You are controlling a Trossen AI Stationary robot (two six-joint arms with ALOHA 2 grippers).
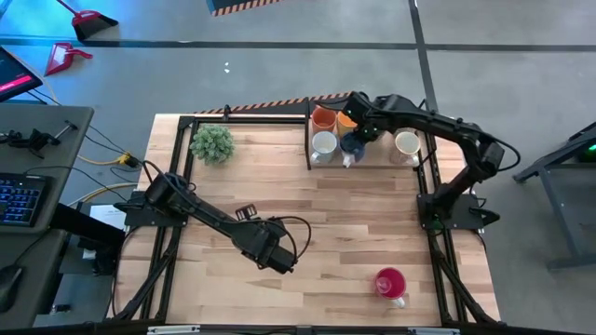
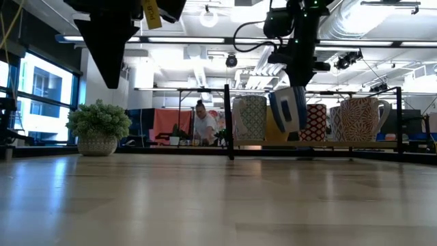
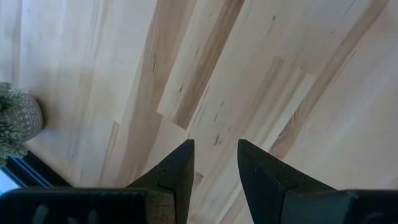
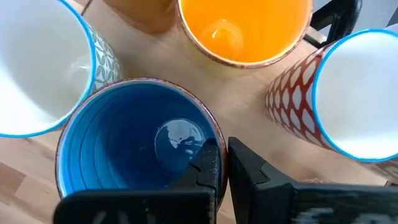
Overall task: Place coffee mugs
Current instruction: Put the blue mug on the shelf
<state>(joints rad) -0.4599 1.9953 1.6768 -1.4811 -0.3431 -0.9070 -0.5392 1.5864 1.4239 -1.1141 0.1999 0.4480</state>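
Blue mug (image 4: 134, 149) in R gripper (image 4: 222, 163)

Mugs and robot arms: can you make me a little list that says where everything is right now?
blue mug: tilted, its rim pinched by the right gripper, among the mugs at the table's far edge
orange mug: just beyond the blue one
red-patterned mug: beside the blue one
red-pink mug: alone, near the table's front edge
left gripper: open, empty, over bare wood
potted plant: far-left part of the table
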